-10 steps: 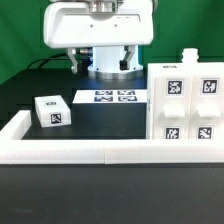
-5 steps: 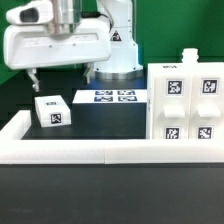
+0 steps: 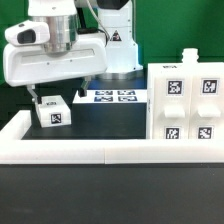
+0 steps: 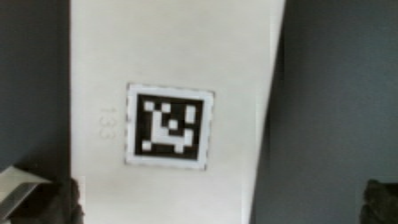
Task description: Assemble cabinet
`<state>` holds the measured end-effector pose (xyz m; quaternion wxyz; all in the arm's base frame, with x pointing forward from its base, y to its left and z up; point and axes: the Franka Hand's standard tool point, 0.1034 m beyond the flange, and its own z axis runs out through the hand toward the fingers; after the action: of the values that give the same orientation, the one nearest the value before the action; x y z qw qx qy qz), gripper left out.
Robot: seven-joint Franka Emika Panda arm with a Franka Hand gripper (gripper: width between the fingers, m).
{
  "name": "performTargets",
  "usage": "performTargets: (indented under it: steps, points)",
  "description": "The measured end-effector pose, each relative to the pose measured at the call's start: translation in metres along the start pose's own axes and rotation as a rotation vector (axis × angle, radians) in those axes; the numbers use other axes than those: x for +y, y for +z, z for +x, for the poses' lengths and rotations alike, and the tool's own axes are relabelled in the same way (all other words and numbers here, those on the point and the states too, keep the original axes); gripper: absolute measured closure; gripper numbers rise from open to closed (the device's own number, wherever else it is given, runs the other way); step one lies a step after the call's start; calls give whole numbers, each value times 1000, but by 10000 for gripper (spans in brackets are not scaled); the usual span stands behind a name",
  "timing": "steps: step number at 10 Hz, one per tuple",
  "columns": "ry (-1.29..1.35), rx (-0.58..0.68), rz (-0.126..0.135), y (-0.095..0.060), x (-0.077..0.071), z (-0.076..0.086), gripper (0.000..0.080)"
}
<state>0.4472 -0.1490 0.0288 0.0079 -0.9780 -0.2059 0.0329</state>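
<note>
The cabinet body (image 3: pixel 185 105) is a large white box at the exterior view's right, with tagged blocks two by two on its front. A loose white tagged part (image 3: pixel 52 111) lies on the black table at the exterior view's left. My gripper (image 3: pixel 58 93) hangs just above it, open and empty. In the wrist view the part (image 4: pixel 178 90) fills the middle as a long white piece with one square tag. The gripper (image 4: pixel 219 205) has its dark fingertips (image 4: pixel 64 200) spread wide, one beside the part and the other well clear of its far edge.
The marker board (image 3: pixel 112 97) lies flat at the robot's base behind the part. A low white rail (image 3: pixel 100 152) borders the table's front and left side. A small white peg (image 3: pixel 188 57) stands on top of the cabinet body.
The gripper has moved to the exterior view's left and down, from over the marker board to just above the loose white part. The part and the cabinet have not moved.
</note>
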Motion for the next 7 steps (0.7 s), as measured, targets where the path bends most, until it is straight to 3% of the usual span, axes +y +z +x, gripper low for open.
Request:
performTargets:
  steps: [2, 7]
  points:
    - [6, 4, -6, 0, 8, -3, 2]
    - [4, 3, -9, 2, 10, -5, 2]
